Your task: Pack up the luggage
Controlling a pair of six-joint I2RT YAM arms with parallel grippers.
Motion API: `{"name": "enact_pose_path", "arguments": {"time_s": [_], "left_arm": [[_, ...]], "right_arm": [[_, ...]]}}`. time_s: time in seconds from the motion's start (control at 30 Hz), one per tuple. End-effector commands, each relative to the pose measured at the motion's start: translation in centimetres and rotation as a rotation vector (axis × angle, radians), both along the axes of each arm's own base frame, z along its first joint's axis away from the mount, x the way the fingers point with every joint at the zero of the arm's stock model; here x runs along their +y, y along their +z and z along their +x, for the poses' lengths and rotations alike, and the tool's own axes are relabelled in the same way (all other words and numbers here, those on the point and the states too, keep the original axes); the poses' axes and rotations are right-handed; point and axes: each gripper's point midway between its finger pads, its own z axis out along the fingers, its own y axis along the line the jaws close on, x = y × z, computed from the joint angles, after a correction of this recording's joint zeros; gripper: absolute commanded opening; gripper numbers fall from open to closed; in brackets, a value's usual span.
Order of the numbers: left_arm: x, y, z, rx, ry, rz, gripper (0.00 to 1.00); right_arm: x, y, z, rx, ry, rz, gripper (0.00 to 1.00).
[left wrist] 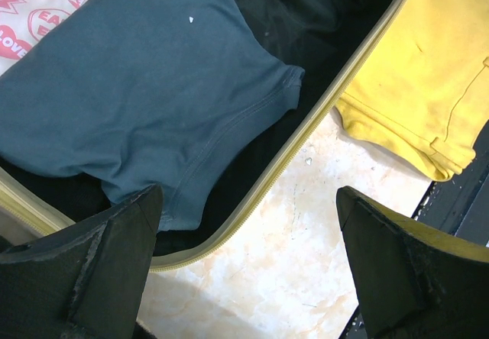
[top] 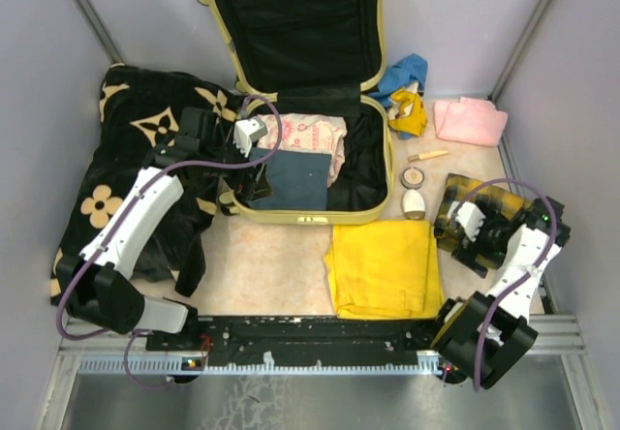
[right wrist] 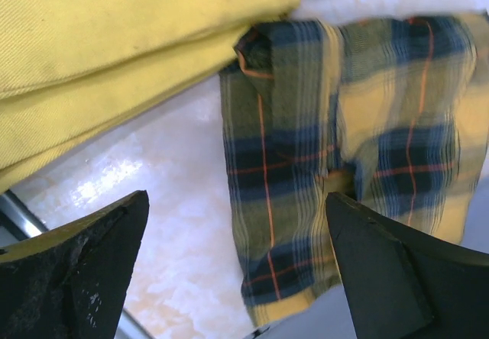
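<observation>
**Luggage open on table, both grippers spread wide**

The luggage (top: 302, 219) is lying open at mid-table. Its lid is standing up on the far side and the black lining is showing. In the lower half, a slate-blue shirt (left wrist: 130, 87) is resting at the front left, overlapping a white garment with red print (top: 312, 138) behind it.

The left gripper (left wrist: 248, 198) is hovering over the luggage's front-left corner with its fingers set wide and gripping nothing. The zip rim is running beneath the gap.

A folded yellow cloth (top: 383, 267) is lying on the table just in front of the luggage's right front corner. Further right of the luggage, beyond that cloth, the right gripper (right wrist: 237, 201) is hanging above a plaid cloth (right wrist: 344, 125). Its jaws are wide apart with nothing held between them.

A black flowered blanket (top: 126, 159) is lying along the luggage's left side. Lying to the right of the luggage are a round compact (top: 414, 176) just beside the rim, a pink cloth (top: 469, 120) farther out, and a blue cloth (top: 405, 70) near the hinge.
</observation>
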Motion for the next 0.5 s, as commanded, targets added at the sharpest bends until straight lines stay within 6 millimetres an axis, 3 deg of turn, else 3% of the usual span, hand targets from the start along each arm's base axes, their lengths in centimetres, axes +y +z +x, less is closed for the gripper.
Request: {"name": "enact_pose_path", "arguments": {"time_s": [0.0,0.33,0.47], "left_arm": [[-0.3,0.4,-0.2,-0.001,-0.023,-0.015,1.0],[-0.6,-0.2,0.3,0.012,-0.029,-0.016,1.0],[-0.7,-0.8,0.3,0.027,-0.028,-0.012,1.0]], "right_arm": [[0.8,-0.3,2.8,-0.144,0.169,-0.076,0.99],[-0.9,-5.8,4.5,-0.034,0.202,-0.088,0.99],[-0.3,-8.2,3.6,-0.007,0.235,-0.093,0.99]]}}
